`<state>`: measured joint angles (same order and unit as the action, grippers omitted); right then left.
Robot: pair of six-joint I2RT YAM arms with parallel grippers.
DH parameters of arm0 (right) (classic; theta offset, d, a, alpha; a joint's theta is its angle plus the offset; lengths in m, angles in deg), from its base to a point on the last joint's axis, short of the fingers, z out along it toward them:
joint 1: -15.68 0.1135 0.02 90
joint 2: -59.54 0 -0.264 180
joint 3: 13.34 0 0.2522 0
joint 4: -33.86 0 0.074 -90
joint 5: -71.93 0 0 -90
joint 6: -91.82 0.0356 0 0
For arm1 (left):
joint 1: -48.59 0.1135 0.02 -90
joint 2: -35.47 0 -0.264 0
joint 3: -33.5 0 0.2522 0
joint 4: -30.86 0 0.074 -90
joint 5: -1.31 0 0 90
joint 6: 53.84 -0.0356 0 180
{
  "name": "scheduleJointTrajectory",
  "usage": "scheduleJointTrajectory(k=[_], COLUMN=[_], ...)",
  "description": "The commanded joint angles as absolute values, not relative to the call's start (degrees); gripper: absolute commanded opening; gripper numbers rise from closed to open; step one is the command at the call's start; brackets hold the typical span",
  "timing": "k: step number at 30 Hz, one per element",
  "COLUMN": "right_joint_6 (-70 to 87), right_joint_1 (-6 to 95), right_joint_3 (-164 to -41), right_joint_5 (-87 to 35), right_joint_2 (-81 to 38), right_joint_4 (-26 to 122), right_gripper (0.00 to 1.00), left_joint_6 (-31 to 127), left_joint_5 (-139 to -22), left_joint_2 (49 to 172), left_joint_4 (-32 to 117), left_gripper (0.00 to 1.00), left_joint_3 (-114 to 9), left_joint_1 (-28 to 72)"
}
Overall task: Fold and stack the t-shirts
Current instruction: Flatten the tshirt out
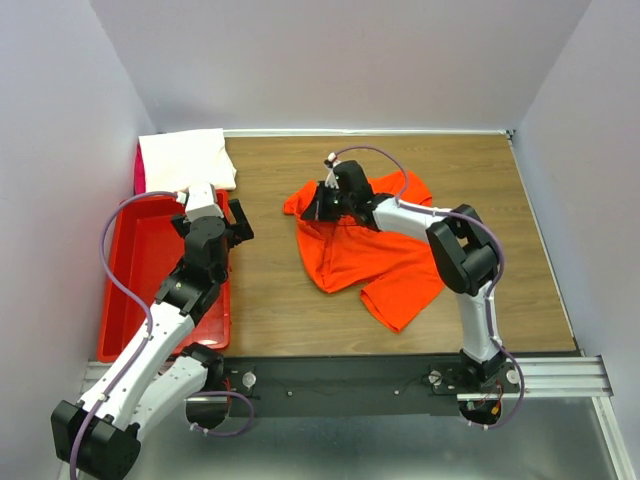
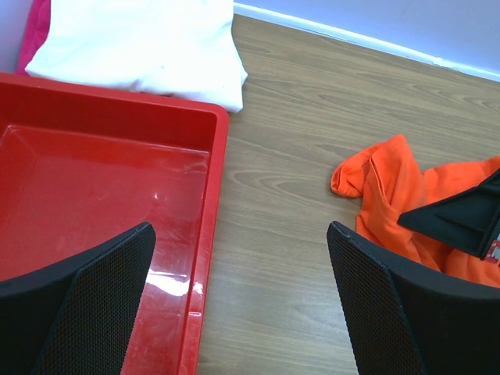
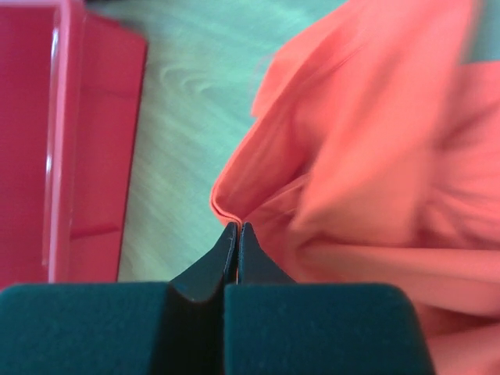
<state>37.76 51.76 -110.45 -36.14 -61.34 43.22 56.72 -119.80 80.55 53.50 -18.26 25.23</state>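
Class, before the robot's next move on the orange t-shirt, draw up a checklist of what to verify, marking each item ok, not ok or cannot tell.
1. Right gripper shut at the edge of the orange t-shirt: ok.
2. Cloth actually caught in that grip: cannot tell; the fold sits right at the tips.
3. Orange t-shirt lying flat enough to fold: not ok; it is crumpled.
4. Left gripper open and touching no cloth: ok.
5. White t-shirt folded and apart from the orange one: ok.
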Motion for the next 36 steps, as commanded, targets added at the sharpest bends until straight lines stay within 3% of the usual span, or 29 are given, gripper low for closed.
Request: scheduleJointTrajectory(k=[1,7,16,18,22,24,29,36], right_joint_6=[38.5,40.5,40.9,40.8,39.4,38.8,34.8,33.6], right_joint_1=[56.6,62.5,66.9,67.7,69.7,69.9,67.4,52.9], right_joint_3=[-112.3,-114.4,-114.6,-113.4,-110.4,-107.4,-97.7,-85.7], right_joint_5=[-39.8,-41.9,-45.9,-47.6,-48.3,-46.0,-29.3,-22.7], right_joint_2=[-61.0,-62.3,-62.4,-61.8,-59.6,-56.8,-46.1,-36.0], right_joint_4=[44.4,44.4,45.7,46.1,47.4,47.5,53.2,55.3], right_gripper=[0.01,0.04,0.18,0.22,0.5,0.56,0.59,0.57], left_joint_6=[56.6,56.8,57.3,57.4,57.4,57.4,56.4,60.6], left_joint_5=[-119.6,-119.7,-120.3,-120.3,-120.0,-119.6,-117.3,-102.5], left_joint_2=[80.1,79.9,78.7,78.7,78.9,79.2,80.0,86.4], left_joint_4=[52.5,52.6,52.5,52.4,52.2,52.1,51.1,51.2], left_gripper=[0.98,0.98,0.98,0.98,0.98,0.98,0.98,0.95], left_joint_3=[-18.2,-18.1,-17.9,-17.9,-17.9,-17.9,-17.3,-18.3], left_joint_1=[25.6,25.9,26.1,26.1,26.3,26.4,26.4,25.7])
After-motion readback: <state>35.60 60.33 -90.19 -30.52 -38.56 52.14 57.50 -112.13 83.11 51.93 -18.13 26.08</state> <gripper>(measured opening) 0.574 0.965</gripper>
